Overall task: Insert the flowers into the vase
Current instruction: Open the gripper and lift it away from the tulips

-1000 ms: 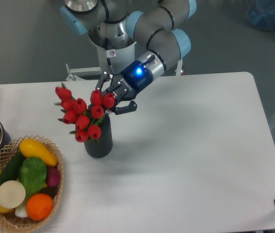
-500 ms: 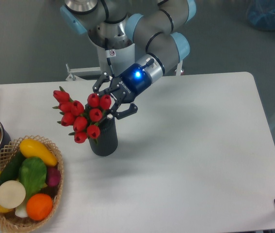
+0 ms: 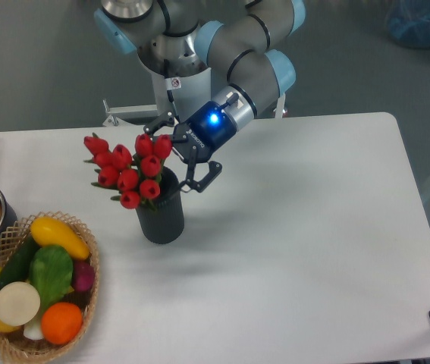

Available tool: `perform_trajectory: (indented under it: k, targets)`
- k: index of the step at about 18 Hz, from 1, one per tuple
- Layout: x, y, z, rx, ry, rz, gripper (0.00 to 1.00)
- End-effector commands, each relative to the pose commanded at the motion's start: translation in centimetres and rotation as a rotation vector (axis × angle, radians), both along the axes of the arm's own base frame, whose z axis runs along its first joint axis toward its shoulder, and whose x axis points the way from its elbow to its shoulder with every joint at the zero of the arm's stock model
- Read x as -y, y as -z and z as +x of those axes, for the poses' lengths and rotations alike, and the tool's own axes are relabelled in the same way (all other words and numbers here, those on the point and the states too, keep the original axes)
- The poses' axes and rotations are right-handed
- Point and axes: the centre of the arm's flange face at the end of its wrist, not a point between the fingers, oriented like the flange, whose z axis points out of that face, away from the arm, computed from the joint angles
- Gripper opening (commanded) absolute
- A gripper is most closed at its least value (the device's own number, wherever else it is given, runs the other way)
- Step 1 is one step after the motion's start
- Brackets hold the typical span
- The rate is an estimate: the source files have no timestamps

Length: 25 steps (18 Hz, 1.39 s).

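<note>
Seated in the vase point(image 3: 161, 218) at counter point(image 3: 313, 227) centre-left, the flowers point(image 3: 127, 168) are seen leaning left. Hand point(image 3: 186, 155) spread wide beside them. Judged light, floppy; best gripped by bunched stems.

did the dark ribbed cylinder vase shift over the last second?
Yes. The dark ribbed cylinder vase slid right, farther from the wicker basket, while the red tulip bunch sits in it.

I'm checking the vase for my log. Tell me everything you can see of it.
The vase is a dark, matte cylinder standing upright on the white table, right of the basket. The red flowers sit in its mouth, leaning left and hiding part of the rim. The pincer hovers at its upper right; contact is unclear.
</note>
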Motion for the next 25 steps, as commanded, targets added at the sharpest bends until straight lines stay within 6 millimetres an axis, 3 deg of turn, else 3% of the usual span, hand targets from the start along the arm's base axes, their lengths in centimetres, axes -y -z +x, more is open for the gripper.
perform_trajectory:
  k: [5,16,25]
  targets:
    - [1.9,-0.8,-1.1,-0.1,-0.052,-0.122,1.0]
    - [5.1,-2.5,-3.9,-0.126,-0.154,-0.135,1.0]
    - [9.9,-6.5,-7.9,-0.233,-0.302,-0.175,1.0]
